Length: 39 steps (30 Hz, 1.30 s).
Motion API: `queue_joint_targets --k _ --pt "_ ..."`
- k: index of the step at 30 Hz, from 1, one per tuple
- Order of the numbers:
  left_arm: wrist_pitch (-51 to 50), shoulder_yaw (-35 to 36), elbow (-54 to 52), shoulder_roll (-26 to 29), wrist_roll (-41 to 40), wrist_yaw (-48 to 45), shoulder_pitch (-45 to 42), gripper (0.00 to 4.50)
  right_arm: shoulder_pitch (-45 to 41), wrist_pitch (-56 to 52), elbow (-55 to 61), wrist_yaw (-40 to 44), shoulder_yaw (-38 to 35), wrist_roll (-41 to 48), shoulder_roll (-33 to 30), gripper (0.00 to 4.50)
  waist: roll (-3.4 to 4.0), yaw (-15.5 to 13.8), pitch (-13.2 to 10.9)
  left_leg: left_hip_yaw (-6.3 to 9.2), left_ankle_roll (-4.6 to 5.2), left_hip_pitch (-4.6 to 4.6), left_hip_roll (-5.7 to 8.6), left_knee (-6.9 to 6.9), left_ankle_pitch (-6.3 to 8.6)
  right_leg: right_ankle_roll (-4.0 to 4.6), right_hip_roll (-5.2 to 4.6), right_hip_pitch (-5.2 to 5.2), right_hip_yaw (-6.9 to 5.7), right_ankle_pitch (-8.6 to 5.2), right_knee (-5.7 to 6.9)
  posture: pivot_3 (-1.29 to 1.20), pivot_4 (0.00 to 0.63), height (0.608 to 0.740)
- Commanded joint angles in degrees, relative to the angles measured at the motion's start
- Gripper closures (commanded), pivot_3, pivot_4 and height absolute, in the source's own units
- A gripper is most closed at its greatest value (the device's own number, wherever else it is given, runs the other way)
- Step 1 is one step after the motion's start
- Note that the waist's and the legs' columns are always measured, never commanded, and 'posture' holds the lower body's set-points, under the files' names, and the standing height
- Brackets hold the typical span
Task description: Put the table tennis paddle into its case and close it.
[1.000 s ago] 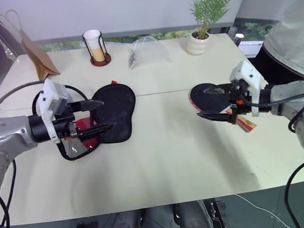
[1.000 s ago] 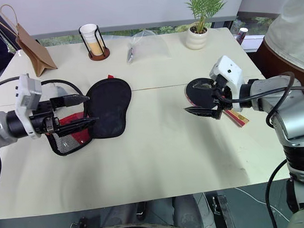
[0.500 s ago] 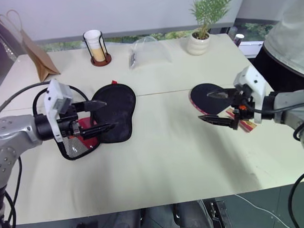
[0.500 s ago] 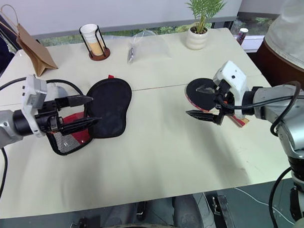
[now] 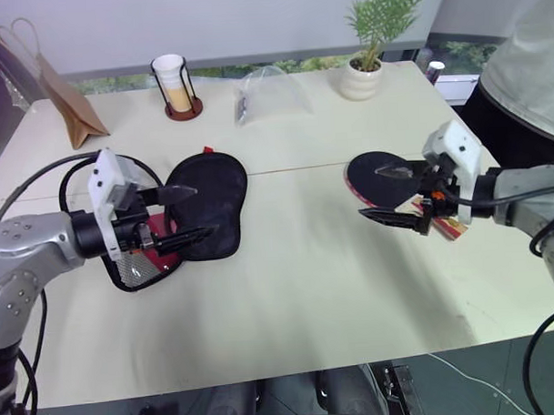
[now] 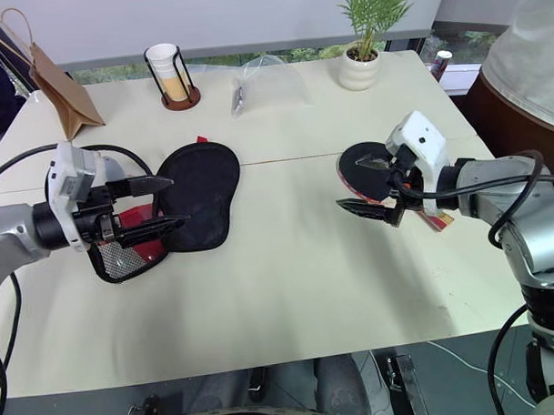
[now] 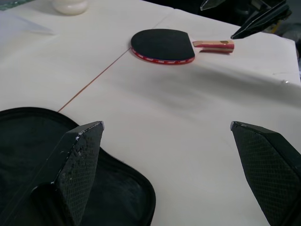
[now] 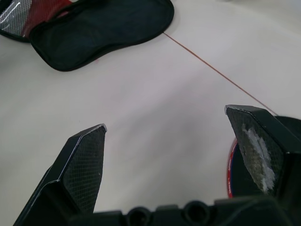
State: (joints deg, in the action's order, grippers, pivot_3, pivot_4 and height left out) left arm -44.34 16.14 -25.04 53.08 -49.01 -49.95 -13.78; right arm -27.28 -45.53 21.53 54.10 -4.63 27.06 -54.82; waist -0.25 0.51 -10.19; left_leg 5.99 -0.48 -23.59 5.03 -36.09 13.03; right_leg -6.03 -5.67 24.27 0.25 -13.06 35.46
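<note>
The table tennis paddle (image 5: 372,178) lies flat on the table at the right, black face up, with its wooden handle (image 7: 214,44) pointing away from the case. My right gripper (image 5: 370,192) hovers open well above the table by the paddle, nothing between its fingers. On the left lies the black case (image 5: 209,203), unzipped and spread open; its red and mesh part (image 6: 124,254) lies partly under my left arm. My left gripper (image 5: 200,210) hangs open over the case's near edge, empty, pointing towards the paddle.
Along the table's far edge stand a brown paper bag (image 5: 70,107), a cup in a black wire holder (image 5: 173,84), a clear plastic bag (image 5: 271,97) and a potted plant (image 5: 367,70). A person (image 5: 527,62) stands at the right corner.
</note>
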Motion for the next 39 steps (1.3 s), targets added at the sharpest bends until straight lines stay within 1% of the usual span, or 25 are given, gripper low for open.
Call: queue_joint_targets --k 1,6,9,16,20,25,30,34,39 --pt "1.10 0.94 -1.26 -0.01 0.51 -0.06 0.09 0.00 -2.42 0.31 -0.88 0.53 0.92 0.64 0.62 0.10 0.00 0.00 0.00 0.00 0.00 0.00 0.00 0.00 0.00 0.00 0.00 -0.01 0.00 0.00 0.00 0.00 0.150 0.740" --pt "1.65 1.01 -0.06 0.36 1.84 -0.73 -0.24 0.00 -6.72 -0.41 -4.00 0.71 6.05 0.46 4.72 0.10 0.00 0.21 0.00 0.00 0.00 0.01 -0.02 0.01 0.00 0.00 0.01 0.01 0.00 0.00 0.02 0.00 0.150 0.740" --pt "2.40 1.55 1.18 0.99 3.12 -1.45 -0.55 0.00 -10.57 -0.37 -7.89 -0.48 11.39 -1.51 9.85 0.10 0.00 0.29 0.00 0.00 0.00 0.01 -0.03 -0.01 0.00 0.00 0.06 0.01 0.00 0.00 0.02 0.00 0.150 0.740" --pt "3.35 4.58 2.94 2.61 4.76 -3.02 1.17 0.00 -17.26 -3.06 -15.35 -5.76 22.62 -6.29 25.20 0.10 0.00 0.28 0.00 0.02 -0.01 0.01 -0.01 0.05 -0.01 -0.06 0.07 0.09 0.00 0.04 0.06 0.00 0.150 0.740" --pt "3.72 5.74 2.91 3.03 5.20 -3.06 1.93 0.00 -20.28 -3.66 -23.02 -8.96 27.63 -9.69 34.28 0.10 0.00 0.38 0.00 0.02 -0.04 0.02 -0.01 0.05 -0.02 -0.14 0.09 0.14 0.01 0.10 0.18 0.00 0.150 0.740" --pt "3.09 7.02 1.85 3.31 4.75 -2.67 2.45 0.00 -22.99 -1.69 -33.52 -12.70 29.89 -13.93 43.17 0.10 -0.01 0.27 0.01 0.09 -0.12 0.02 0.04 0.04 -0.07 -0.15 0.09 0.21 0.02 0.11 0.41 0.00 0.150 0.740" --pt "2.55 8.91 0.05 3.43 4.30 -2.57 4.99 0.00 -25.03 1.29 -42.99 -15.67 29.18 -16.86 49.80 0.10 -0.02 0.64 0.01 0.10 -0.19 0.05 0.06 0.06 -0.11 -0.13 0.11 0.29 0.04 0.10 0.57 0.00 0.150 0.740" --pt "1.83 10.91 -1.45 4.04 3.51 -3.07 7.45 0.00 -27.05 4.00 -50.03 -18.20 28.78 -19.66 53.33 0.10 -0.02 1.03 0.01 0.11 -0.26 0.10 0.02 0.15 -0.15 -0.11 0.18 0.34 0.09 0.09 0.65 0.00 0.150 0.740" --pt "1.30 12.82 -2.55 4.65 2.95 -3.46 9.66 0.00 -28.04 6.44 -54.99 -17.75 28.67 -21.26 56.75 0.10 -0.02 1.91 0.02 0.17 -0.33 0.20 0.01 0.20 -0.18 -0.09 0.20 0.28 0.08 0.08 0.67 0.00 0.150 0.740"
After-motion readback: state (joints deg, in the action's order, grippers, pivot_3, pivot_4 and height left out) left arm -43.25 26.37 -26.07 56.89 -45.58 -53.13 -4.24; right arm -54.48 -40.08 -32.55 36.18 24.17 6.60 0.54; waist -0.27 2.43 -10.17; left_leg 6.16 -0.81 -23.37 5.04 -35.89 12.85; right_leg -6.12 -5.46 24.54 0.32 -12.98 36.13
